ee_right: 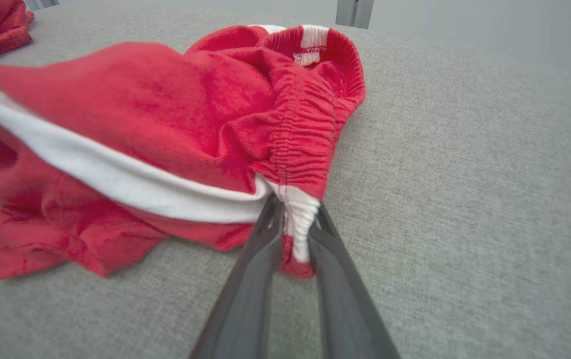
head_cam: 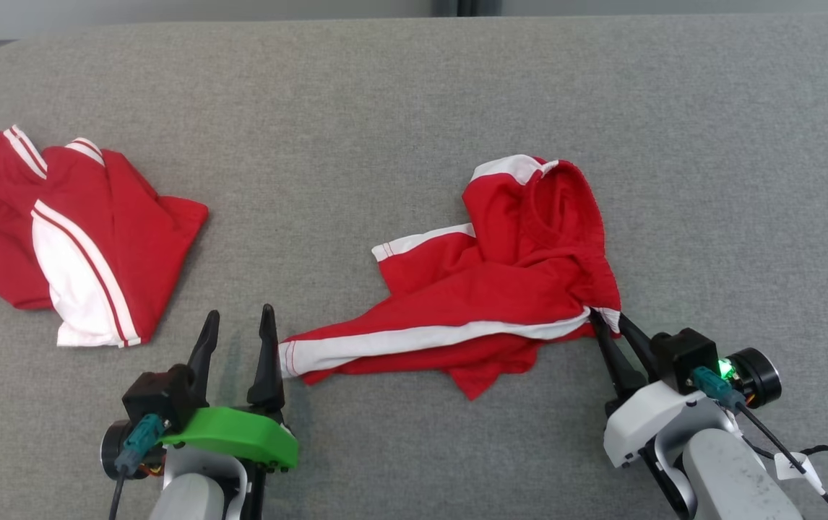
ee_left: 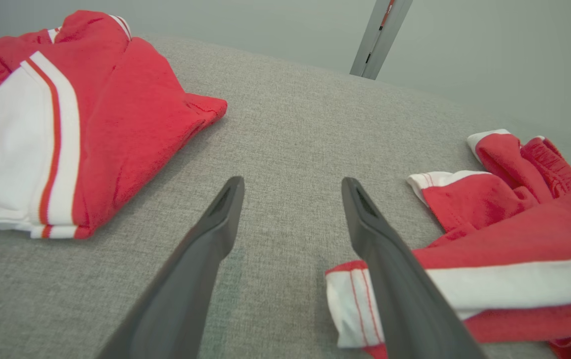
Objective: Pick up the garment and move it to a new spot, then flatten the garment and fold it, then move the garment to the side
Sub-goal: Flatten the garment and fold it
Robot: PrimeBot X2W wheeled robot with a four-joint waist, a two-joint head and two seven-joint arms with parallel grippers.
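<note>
The garment [head_cam: 501,289] is a pair of red shorts with white side stripes, lying crumpled at the middle of the grey surface. My right gripper [head_cam: 605,319] is shut on the white end of its elastic waistband [ee_right: 298,214] at the garment's near right corner. My left gripper [head_cam: 238,321] stands open just left of the garment's white-hemmed leg end [ee_left: 353,304], with nothing between its fingers. In the left wrist view the right-hand finger [ee_left: 390,269] lies over that hem.
A second red and white garment [head_cam: 74,231] lies folded at the far left of the grey fabric surface [head_cam: 414,94]. Bare fabric stretches behind and to the right of the crumpled shorts. A wall and a metal post [ee_left: 377,37] stand beyond the far edge.
</note>
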